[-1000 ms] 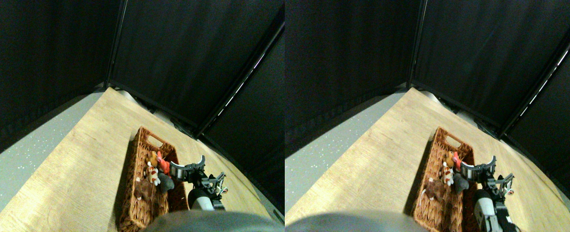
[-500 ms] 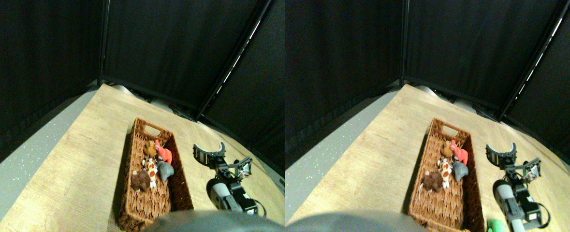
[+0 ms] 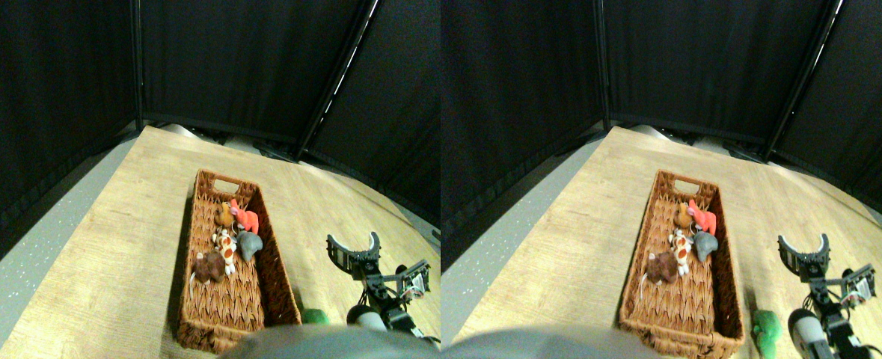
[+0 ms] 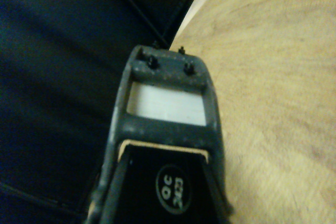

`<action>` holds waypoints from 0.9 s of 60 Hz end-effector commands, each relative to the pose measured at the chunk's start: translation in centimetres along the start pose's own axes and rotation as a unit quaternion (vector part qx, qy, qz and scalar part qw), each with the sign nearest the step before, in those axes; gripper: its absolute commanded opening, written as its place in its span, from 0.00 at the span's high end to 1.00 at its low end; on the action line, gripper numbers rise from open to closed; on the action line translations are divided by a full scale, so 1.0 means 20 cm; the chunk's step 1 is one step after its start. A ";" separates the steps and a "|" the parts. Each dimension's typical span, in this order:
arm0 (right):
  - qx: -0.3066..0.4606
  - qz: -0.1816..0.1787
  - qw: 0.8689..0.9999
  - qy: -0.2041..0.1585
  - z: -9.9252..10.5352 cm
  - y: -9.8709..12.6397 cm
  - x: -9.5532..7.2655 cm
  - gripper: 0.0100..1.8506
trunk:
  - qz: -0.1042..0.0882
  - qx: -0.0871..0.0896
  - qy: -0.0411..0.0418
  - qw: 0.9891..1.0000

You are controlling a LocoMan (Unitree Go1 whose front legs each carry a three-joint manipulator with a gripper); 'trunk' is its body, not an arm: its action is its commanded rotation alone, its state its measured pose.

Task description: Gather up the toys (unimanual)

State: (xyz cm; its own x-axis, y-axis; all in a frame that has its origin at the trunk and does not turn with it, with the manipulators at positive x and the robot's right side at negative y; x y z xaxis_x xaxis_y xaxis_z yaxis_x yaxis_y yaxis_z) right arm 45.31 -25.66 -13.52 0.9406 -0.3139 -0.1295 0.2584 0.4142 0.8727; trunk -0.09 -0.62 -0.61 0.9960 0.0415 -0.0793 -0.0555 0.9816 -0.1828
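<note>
A long brown woven basket [image 3: 186,262] lies on the wooden floor. Inside it are several plush toys: an orange-brown one [image 3: 224,215], a red one [image 3: 247,220], a spotted one [image 3: 225,245], a grey one [image 3: 250,245] and a brown one [image 3: 207,265]. A green toy [image 3: 313,316] lies on the floor just right of the basket's near corner. My right gripper [image 3: 352,247] hovers right of the basket, apart from it, with its curved jaws spread open and nothing between them. The wrist view shows the dark jaw frame [image 4: 168,108] between black curtain on the left and bare wood on the right.
Black curtains [image 3: 246,60] on a metal frame close off the back and right. A grey speckled floor strip [image 3: 29,262] runs along the left of the wooden floor [image 3: 134,224]. In the wrist view, the curtain [image 4: 63,77] meets the wood [image 4: 273,77].
My gripper has drawn away from the red toy in the basket, moving right over the floor. The red toy stays in the basket. The camera has shifted, bringing the green toy into view.
</note>
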 end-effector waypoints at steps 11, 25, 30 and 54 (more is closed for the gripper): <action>0.043 0.003 0.999 0.017 -0.04 -0.06 -0.13 0.56 | -0.006 -0.010 0.008 1.000; 0.088 -0.022 0.996 0.016 -0.04 -0.12 -0.22 0.52 | -0.007 -0.010 0.009 1.000; 0.101 -0.025 0.994 0.026 -0.04 -0.15 -0.24 0.53 | -0.006 -0.011 0.010 1.000; 0.109 -0.103 0.987 0.065 -0.14 -0.35 -0.31 0.51 | 0.004 -0.024 0.012 1.000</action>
State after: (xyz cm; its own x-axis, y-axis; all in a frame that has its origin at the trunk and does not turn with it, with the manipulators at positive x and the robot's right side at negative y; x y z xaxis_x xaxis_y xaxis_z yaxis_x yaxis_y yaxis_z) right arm 38.40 -24.40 -19.79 0.9011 -0.2704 -0.3390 0.3890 0.1586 0.9075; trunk -0.36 -0.45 -0.53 0.9959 0.0356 -0.0828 -0.0515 0.9787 -0.1987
